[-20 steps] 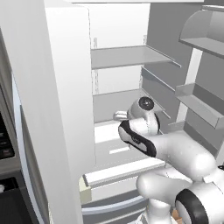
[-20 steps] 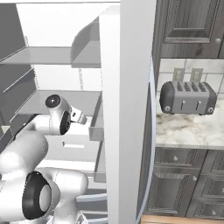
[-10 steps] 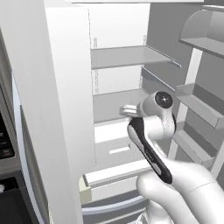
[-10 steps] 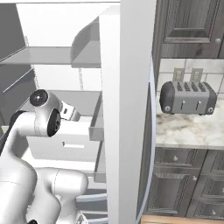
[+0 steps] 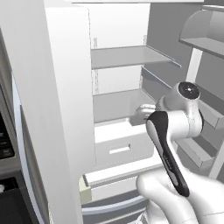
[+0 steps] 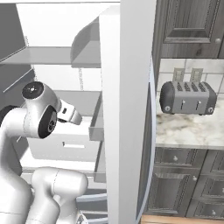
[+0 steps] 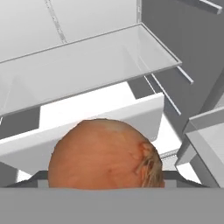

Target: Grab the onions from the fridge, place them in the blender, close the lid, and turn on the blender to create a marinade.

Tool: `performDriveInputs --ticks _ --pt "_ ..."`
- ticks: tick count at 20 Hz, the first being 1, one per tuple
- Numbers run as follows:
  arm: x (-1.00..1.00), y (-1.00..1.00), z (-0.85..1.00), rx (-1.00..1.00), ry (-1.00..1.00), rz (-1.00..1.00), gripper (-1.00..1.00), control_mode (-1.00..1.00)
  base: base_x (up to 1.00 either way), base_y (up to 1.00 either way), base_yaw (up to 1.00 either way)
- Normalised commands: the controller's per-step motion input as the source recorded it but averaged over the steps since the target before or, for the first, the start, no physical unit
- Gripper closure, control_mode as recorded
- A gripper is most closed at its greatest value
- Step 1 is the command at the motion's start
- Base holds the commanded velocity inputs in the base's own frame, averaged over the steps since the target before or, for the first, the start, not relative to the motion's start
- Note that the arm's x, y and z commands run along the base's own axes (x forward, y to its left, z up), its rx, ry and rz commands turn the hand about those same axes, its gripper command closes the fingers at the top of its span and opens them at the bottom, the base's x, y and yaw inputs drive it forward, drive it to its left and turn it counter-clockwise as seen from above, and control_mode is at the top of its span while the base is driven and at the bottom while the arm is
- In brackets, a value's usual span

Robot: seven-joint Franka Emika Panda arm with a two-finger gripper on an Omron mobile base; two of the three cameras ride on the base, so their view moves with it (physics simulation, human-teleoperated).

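Left base view: fridge [image 5: 65, 109] stands open, shelves and pull-out drawer [image 5: 122, 148] exposed. The arm [image 5: 175, 131] is raised in front of the compartment with its wrist toward the drawer level. The gripper itself is hidden behind the arm here, so its jaws cannot be judged from this side. No onion can be made out from here.

Right base view: same open fridge seen past the edge of its right door [image 6: 127, 109]. The gripper [image 6: 72, 116] points into the fridge just above the drawer; what lies between the jaws is not legible at this size. On the counter [image 6: 188, 131] to the right sits a toaster [image 6: 188, 98], a thing the other base camera misses.

Hand view: an onion [image 7: 105, 155] sits large and close between the finger positions, with a glass shelf [image 7: 87, 61] and the drawer front behind it. The jaws stand wide and look to be clamped on the onion, judging by how squarely it sits against the hand. This settles what the base views leave open.

Progress, as judged: early. One onion appears to be in hand and at the fridge. Left to do: carry it to the blender, drop it in, fetch any further onions, fit the lid, turn the knob.
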Motion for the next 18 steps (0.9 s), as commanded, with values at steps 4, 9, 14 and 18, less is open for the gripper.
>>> performDriveInputs --ticks 4,9,14,18 --pt "-0.39 -0.03 -0.08 -0.08 0.08 0.00 1.00 -1.00 0.00 0.00 0.00" --pt "-0.12 0.00 0.00 -0.04 0.01 0.00 1.00 -1.00 0.00 0.00 0.00" --pt "0.01 0.00 0.00 0.00 0.00 0.00 1.00 -1.00 0.00 0.00 0.00" --pt "0.07 0.00 0.00 0.00 0.00 0.00 1.00 -1.00 0.00 0.00 0.00"
